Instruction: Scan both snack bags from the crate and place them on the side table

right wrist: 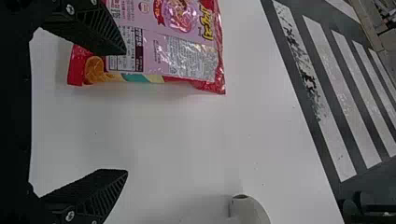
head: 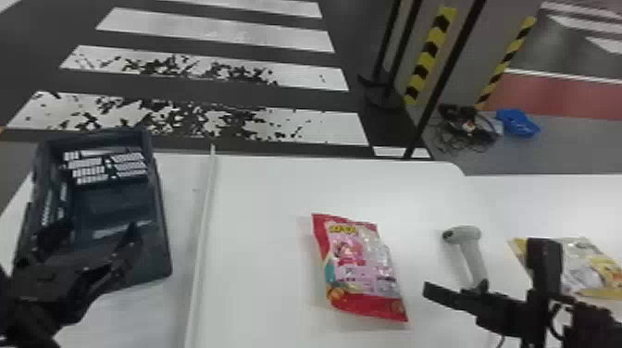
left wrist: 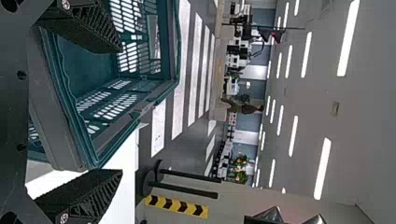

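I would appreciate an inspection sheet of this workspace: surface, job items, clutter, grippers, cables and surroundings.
Surface: white table; raised strip between plastic crate and red snack bag.
Job items: red snack bag lying flat; handheld scanner right of it; yellow snack bag farther right, partly hidden by right arm; crate at left.
Clutter: blue object on floor.
Grippers: left gripper open at crate; right gripper open near scanner.
Cables: dark tangle on floor.
Surroundings: striped floor, black-and-yellow strips.
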You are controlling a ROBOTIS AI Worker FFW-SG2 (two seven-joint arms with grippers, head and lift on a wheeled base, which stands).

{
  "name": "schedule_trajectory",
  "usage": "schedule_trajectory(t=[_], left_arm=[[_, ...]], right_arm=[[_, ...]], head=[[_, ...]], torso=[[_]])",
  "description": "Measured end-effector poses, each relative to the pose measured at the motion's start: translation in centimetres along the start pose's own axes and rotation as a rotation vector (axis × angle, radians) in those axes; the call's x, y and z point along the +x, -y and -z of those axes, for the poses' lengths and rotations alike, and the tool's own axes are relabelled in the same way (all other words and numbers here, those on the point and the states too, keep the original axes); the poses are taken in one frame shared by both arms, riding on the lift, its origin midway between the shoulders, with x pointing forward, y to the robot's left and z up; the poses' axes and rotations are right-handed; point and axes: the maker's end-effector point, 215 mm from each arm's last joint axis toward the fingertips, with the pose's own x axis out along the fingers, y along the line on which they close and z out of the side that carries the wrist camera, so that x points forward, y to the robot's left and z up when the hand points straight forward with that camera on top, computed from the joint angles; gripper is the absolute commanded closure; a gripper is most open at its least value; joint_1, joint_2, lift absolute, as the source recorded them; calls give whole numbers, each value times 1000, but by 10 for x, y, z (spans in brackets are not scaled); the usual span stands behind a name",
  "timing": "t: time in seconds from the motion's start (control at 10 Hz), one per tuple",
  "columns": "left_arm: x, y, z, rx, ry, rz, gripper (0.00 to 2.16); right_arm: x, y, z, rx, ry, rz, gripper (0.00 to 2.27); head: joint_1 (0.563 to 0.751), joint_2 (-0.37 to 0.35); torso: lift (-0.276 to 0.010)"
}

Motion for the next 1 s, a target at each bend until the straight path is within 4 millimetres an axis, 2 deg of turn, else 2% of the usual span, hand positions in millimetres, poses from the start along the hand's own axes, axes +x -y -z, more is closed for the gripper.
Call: schedule_trajectory(t=[0.5, 1.0], left_arm=[[-1, 0, 3, -2, -6, -1, 80], [0, 0, 5, -2, -9, -1, 80]], right_arm=[[33, -43, 20, 32, -89, -138, 120], [58, -58, 33, 45, -146, -185, 120]], head=[[695, -95], [695, -62]], torso=[[-95], [-95]])
